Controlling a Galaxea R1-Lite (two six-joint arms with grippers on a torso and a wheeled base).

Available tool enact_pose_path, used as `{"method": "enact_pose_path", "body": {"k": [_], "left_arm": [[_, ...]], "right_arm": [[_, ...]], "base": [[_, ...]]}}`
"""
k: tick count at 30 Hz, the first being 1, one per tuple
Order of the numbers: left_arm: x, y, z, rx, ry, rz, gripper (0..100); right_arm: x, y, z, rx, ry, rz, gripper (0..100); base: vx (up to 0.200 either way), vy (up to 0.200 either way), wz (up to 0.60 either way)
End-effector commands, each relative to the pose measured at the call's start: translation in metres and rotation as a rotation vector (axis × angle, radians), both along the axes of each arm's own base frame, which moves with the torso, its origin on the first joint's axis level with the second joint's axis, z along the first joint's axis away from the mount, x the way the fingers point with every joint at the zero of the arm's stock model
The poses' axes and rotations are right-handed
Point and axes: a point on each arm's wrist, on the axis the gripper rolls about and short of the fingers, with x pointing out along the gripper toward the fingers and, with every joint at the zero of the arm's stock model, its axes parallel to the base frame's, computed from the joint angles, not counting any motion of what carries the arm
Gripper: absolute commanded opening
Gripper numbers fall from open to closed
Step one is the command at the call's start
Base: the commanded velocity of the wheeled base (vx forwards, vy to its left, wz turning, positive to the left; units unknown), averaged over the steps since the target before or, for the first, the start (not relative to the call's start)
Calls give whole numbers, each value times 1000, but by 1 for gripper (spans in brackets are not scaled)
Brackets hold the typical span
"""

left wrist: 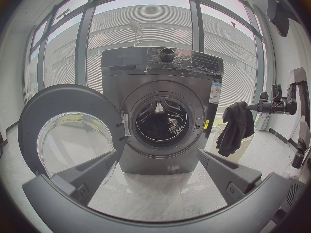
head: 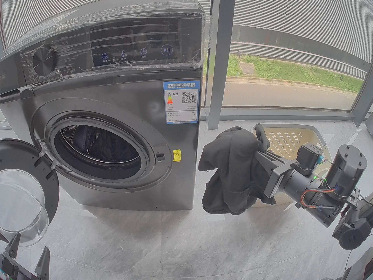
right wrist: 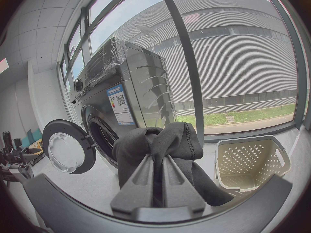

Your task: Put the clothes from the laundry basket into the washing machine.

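A grey front-loading washing machine (head: 116,98) stands on the left with its round door (head: 23,191) swung open; dark fabric lies inside the drum (head: 101,146). My right gripper (head: 259,152) is shut on a black garment (head: 233,172) that hangs in the air between the machine and the cream laundry basket (head: 295,137). The same garment (right wrist: 155,146) drapes over the closed fingers (right wrist: 142,182), with the basket (right wrist: 252,162) beside it holding no clothes. My left gripper (left wrist: 158,165) stands open low in front of the machine (left wrist: 162,107), holding nothing.
A window pillar (head: 219,55) rises just right of the machine, with glass walls behind. The basket sits against the window sill. Pale tiled floor (head: 175,242) stretches in front of the machine and the open door.
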Motion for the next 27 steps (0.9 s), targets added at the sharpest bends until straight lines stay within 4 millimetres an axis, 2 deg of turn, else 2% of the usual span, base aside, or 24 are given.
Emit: {"method": "enact_pose_path", "body": {"k": [1,17,27], "left_arm": [[0,0,-5,0,1,0,100],[0,0,-5,3,1,-1,100],[0,0,-5,3,2,-1,100]], "right_arm": [[1,1,-1,-2,4,0,0],[-2,3,0,4,4,13,0],[-2,3,0,4,4,14,0]], "base": [[0,200,0],[0,200,0],[-20,0,0]]}}
